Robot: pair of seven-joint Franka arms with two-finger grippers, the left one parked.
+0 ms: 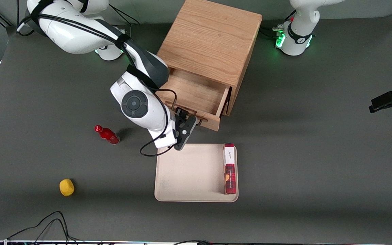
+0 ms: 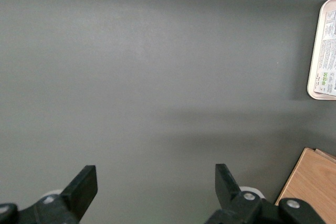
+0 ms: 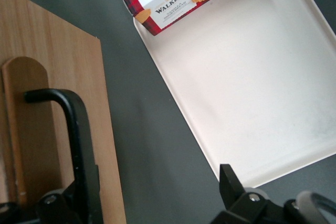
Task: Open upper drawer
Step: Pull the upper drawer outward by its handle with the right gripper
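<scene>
Gripper (image 1: 192, 119) sits at the front face of the upper drawer (image 1: 196, 93), at its black handle (image 3: 73, 145). Wrist view shows fingers spread apart: one finger right against the handle bar, the other finger (image 3: 231, 184) well clear over the gap between drawer front and tray (image 1: 182, 173). So nothing is clamped. Drawer is pulled well out of the oak cabinet (image 1: 209, 41), inside looks bare; I'd judge the task nearly or fully done. Tray lies on the surface just in front of the drawer, nearer the front camera, with a Walker's shortbread box (image 1: 229, 168) along its edge toward the parked arm's end. Red bottle (image 1: 107, 134) and yellow lemon-like object (image 1: 66, 187) sit toward the working arm's end, well apart from the drawer. Risks: pulling more could run the drawer front or gripper into the tray rim and shove it, since they're close. With fingers spread, the handle can slip off the one contacting finger. A careless retreat could snag the bar and drag the drawer or cabinet askew.
</scene>
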